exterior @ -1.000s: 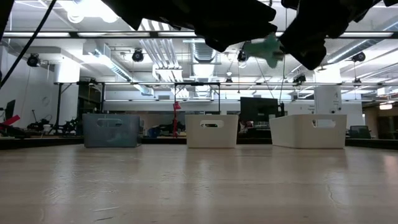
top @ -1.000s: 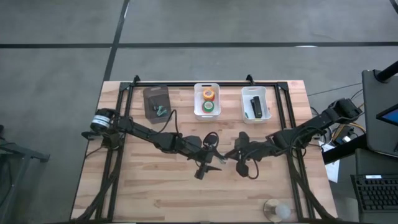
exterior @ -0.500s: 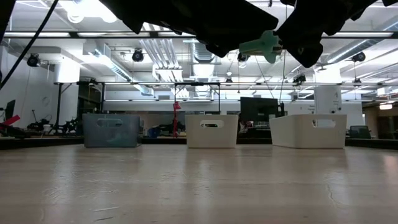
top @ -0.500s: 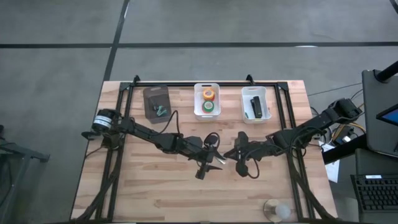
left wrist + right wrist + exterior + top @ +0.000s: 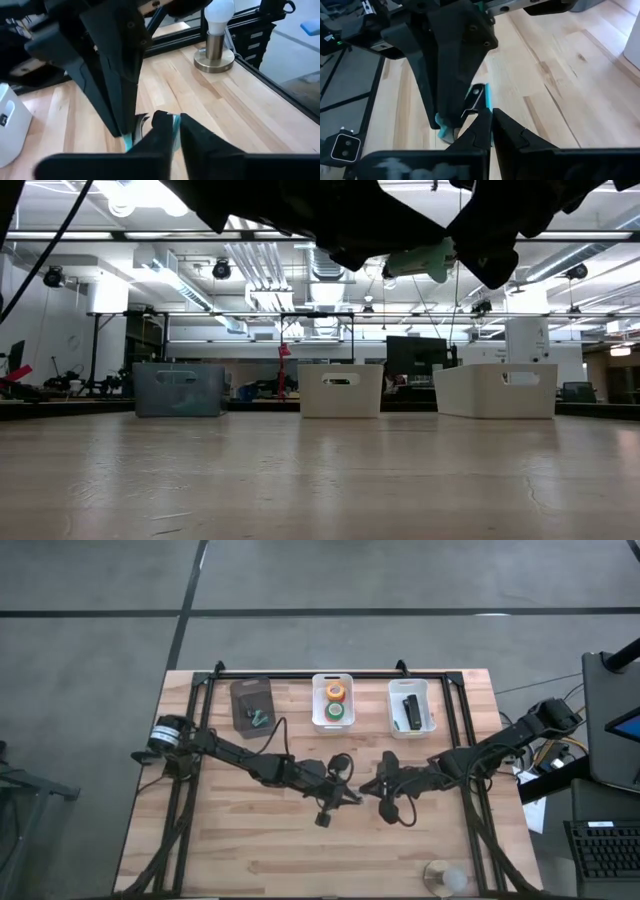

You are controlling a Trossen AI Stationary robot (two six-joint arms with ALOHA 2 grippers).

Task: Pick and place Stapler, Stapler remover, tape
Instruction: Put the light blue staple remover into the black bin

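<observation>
Two grippers meet mid-desk [image 5: 250, 840]: I see left gripper [image 5: 352, 797] and right gripper [image 5: 366, 789] both pinching the teal staple remover [image 5: 420, 260], held in the air. Stapler [image 5: 410, 711] sits in the right white bin [image 5: 427, 690], tape rolls [image 5: 334, 702] in the middle bin [image 5: 317, 700].

The table [image 5: 250, 840] is pale planked wood with a smooth matt finish. The bins [image 5: 333, 720] look like matt plastic, and the grippers' fingers [image 5: 160, 135] matt black.
</observation>
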